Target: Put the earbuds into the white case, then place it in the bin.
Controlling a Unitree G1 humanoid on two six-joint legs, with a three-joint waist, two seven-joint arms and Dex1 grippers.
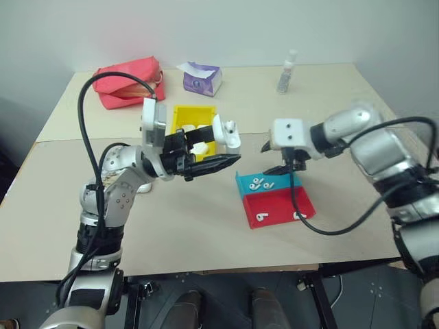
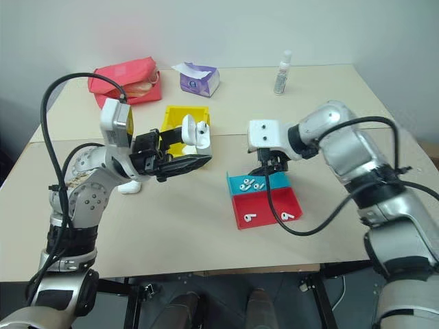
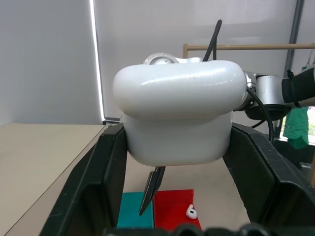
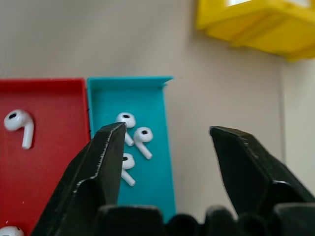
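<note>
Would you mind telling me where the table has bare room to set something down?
Bare: the near table strip left of the shallow red tray, and the far right corner behind the small clear bottle. Crowded: around the yellow plastic bin, both trays and both grippers.

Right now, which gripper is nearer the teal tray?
Right. The right gripper hangs open just above the teal tray holding earbuds. The left gripper is off to the tray's left, shut on the white case.
</note>
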